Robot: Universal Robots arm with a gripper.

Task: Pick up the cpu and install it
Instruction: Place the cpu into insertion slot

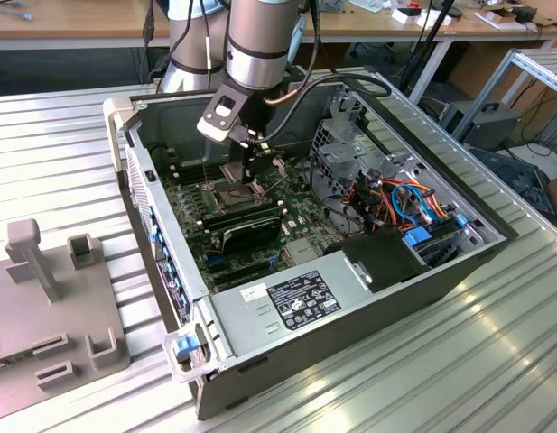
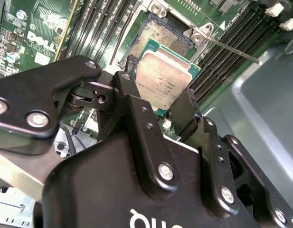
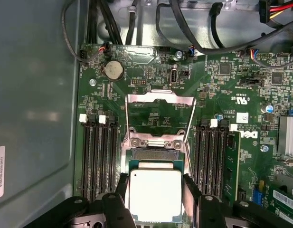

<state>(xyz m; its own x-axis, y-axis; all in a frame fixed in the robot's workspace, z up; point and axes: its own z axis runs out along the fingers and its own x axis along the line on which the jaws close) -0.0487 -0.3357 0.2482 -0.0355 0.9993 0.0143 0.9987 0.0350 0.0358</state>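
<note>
The claw [image 3: 155,184] is gripping the cpu [image 3: 155,194] by two opposite edges, its fingers [image 3: 190,197] parted only to the chip's width. The chip's silvery face is showing in both wrist views. It is sitting over the open socket [image 3: 155,154], partly covering it. The claw's body is leaving the chip's rear edge in view. In the exterior view the chip is hard to make out inside the computer case [image 1: 459,271] on the bench [image 1: 61,162].
</note>
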